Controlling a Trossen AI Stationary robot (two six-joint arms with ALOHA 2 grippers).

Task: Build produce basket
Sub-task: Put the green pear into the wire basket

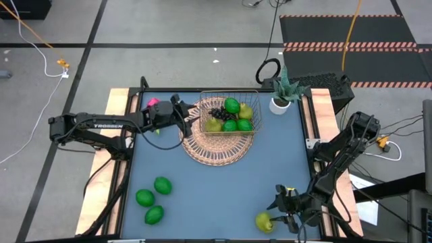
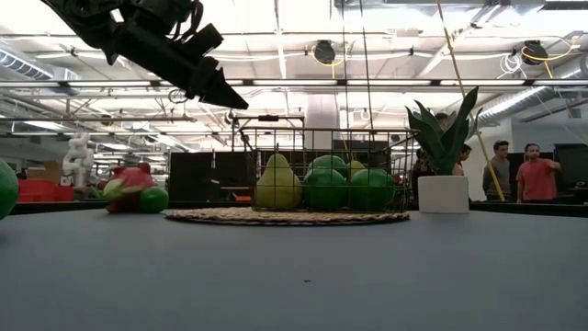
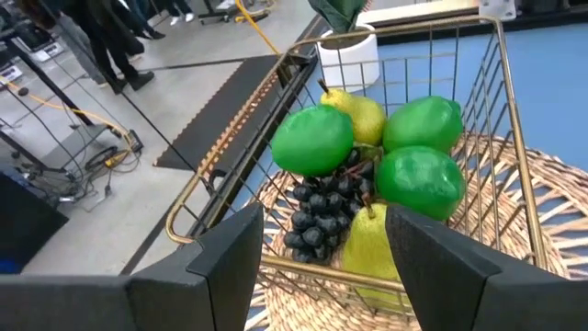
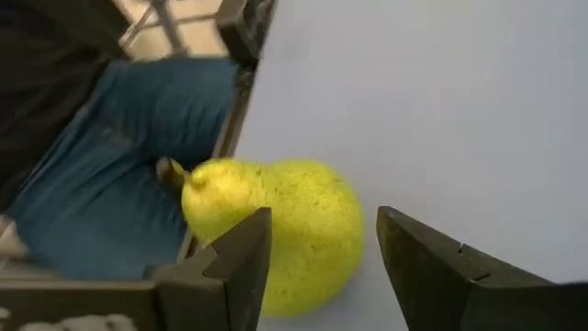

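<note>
While the left end effector [image 1: 181,112] hangs open just beside the basket [image 1: 251,96], that basket sits on a round woven mat [image 1: 212,150] holding three limes [image 3: 421,180], two pears [image 3: 372,250] and a grape bunch [image 3: 317,211]. At the counter's [image 1: 216,189] near right corner, the right end effector [image 1: 287,217], fingers spread and empty, points at a loose pear [image 4: 276,221]. Three more limes [image 1: 163,185] lie near left, and a pink dragon fruit [image 2: 127,187] lies behind the left arm.

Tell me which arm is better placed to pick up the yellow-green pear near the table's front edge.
Right. Its open end effector is already close to the yellow-green pear. The left end effector, also open, sits far off beside the copper wire basket.
</note>
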